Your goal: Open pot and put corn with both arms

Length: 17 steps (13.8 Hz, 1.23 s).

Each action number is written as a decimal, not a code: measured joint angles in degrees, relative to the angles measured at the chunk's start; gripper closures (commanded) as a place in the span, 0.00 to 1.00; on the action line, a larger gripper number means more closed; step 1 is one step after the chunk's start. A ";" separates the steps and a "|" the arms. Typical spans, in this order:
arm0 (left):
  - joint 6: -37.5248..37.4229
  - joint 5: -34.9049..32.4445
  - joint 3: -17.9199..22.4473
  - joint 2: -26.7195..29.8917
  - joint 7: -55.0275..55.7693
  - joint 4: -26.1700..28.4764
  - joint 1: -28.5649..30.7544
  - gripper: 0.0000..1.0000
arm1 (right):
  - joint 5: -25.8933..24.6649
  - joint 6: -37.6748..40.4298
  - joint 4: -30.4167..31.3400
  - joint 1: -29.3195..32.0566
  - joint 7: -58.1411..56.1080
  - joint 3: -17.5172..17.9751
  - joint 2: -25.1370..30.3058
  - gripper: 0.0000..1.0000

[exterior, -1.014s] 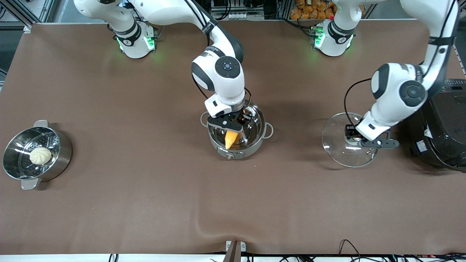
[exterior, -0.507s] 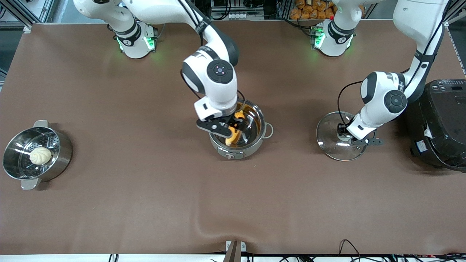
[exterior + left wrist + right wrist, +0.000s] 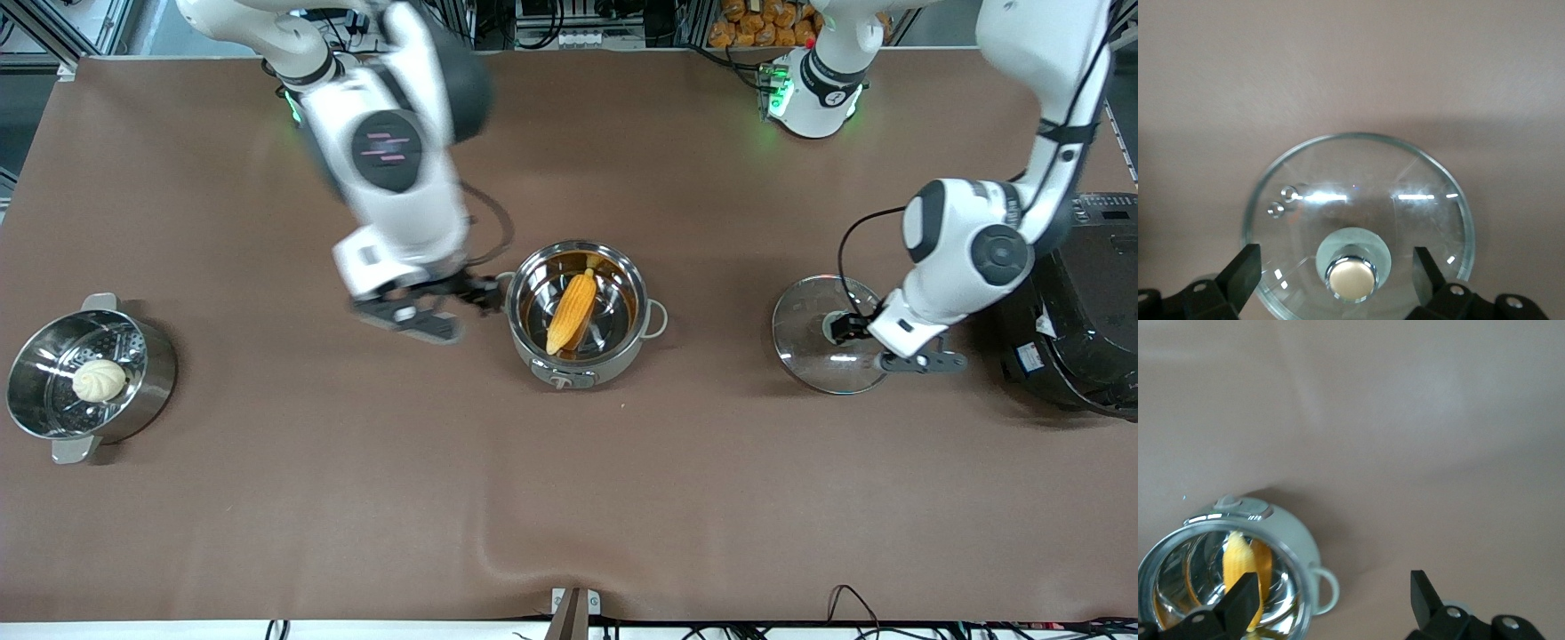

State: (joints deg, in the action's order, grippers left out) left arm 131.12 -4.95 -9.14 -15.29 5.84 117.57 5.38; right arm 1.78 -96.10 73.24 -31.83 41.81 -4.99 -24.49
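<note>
I saw the corn (image 3: 572, 312) lying inside the lidless pot (image 3: 622, 356). My right pincer (image 3: 467, 298) hung spread and empty over bare tabletop (image 3: 569, 498) beside it; my left pincer (image 3: 1335, 275) straddled the glass lid (image 3: 805, 342)'s knob, released. The rice cooker (image 3: 1080, 302) crowded that end; the steamer pot (image 3: 156, 373) with its bun (image 3: 99, 380) sat well apart.

pot (image 3: 578, 307) mouth uncovered | right claw (image 3: 458, 307) beside rim | lid (image 3: 822, 333) well apart
</note>
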 measured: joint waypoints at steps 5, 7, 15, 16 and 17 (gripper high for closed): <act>-21.24 0.00 -0.45 1.97 0.31 -18.20 -0.04 0.00 | 3.12 7.20 1.42 15.66 -25.00 -0.11 4.62 0.00; -28.01 0.05 -0.44 2.24 0.42 -24.29 0.01 0.00 | 2.75 11.07 2.43 17.67 -29.92 -0.10 5.64 0.00; -43.31 0.07 -0.44 6.81 0.64 -33.19 0.18 0.00 | 0.27 11.82 8.40 25.23 -41.42 -0.12 11.74 0.00; -43.51 0.07 -0.44 8.05 0.73 -32.54 0.18 0.00 | 0.27 11.59 9.30 25.71 -41.92 -0.11 12.51 0.00; -43.51 0.07 -0.44 9.13 0.75 -32.09 0.18 0.00 | 0.27 10.81 10.39 26.19 -42.19 -0.10 13.33 0.00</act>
State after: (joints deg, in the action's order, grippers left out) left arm 87.61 -4.87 -9.58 -6.16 6.59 85.48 5.56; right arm 2.05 -85.29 83.62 -5.64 -0.38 -5.09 -11.16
